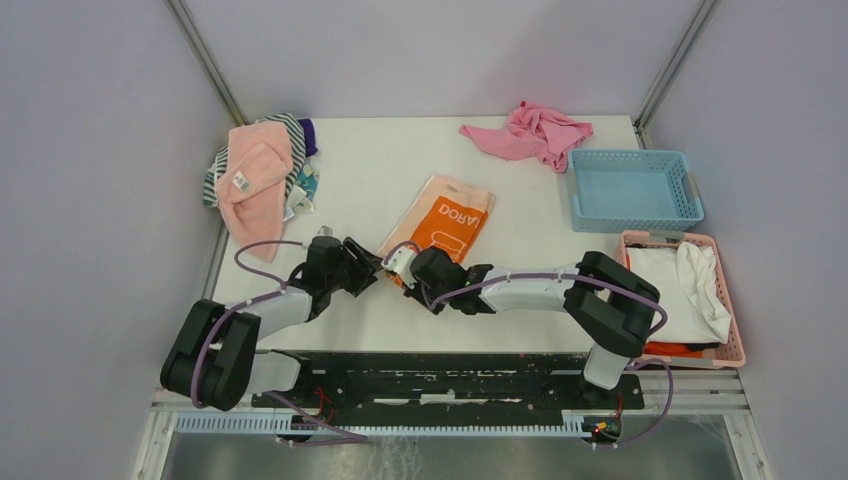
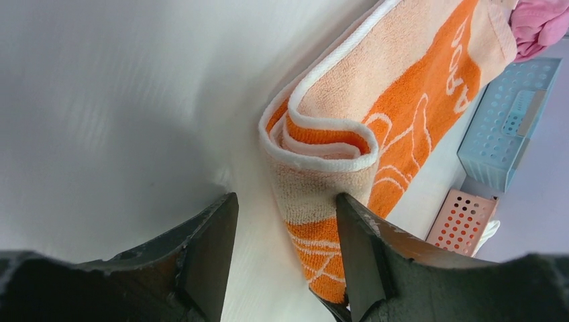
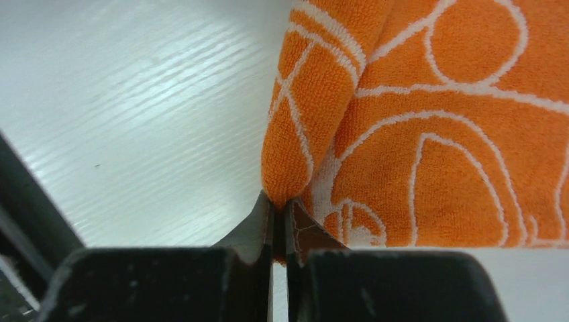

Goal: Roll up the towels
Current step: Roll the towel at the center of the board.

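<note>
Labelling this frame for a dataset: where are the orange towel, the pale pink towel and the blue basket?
orange towel [image 1: 447, 213]: top view, its flat orange middle.
pale pink towel [image 1: 260, 162]: top view, upper fold above the label.
blue basket [image 1: 632, 196]: top view, bare floor.

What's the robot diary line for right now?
task: roll towels | orange towel: near end curled | left gripper: open at curl | right gripper: shut on its edge | pink towel: not rolled

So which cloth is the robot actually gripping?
The orange patterned towel, mid-table, pinched by the right gripper. The pale pink towel and bright pink cloth lie behind, untouched.
</note>
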Motion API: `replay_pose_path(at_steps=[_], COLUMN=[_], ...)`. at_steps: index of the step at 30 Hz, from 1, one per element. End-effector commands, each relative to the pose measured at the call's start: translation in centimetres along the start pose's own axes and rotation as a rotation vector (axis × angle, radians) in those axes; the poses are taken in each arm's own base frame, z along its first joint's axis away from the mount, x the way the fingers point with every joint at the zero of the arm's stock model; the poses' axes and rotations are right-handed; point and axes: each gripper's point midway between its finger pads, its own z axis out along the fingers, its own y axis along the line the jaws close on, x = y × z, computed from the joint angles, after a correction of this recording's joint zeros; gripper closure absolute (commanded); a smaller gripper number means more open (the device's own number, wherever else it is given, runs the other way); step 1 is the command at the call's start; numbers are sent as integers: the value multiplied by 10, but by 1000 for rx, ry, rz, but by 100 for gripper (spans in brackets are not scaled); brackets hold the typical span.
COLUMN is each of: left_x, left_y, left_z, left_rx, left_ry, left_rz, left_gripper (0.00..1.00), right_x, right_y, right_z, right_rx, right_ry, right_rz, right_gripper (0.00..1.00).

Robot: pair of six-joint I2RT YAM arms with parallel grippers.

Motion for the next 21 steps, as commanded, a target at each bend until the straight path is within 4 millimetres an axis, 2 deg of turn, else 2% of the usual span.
replay_pose_path(at_steps=[1, 7, 10, 17, 21], left_x=[16, 19, 16, 4, -1], left_y=[27, 28, 26, 7, -1], left_z=[-15, -29, -33, -24, -17], left_rx=[-77, -60, -51, -29, -17], left_ry=[37, 25, 12, 1, -4], left_rz=[-36, -41, -42, -19, -15], left_gripper=[35, 33, 32, 27, 26], right_x=[-31, -46, -47, -26, -16], right_y=[31, 28, 23, 15, 8], right_z=[-22, -36, -36, -14, -5], right_rx=[-251, -476, -566, -710, -728], right_ry=[-90, -180, -186, -119, -85], right_rz=[132, 393, 514, 791, 861], right_gripper=[98, 98, 98, 99, 99])
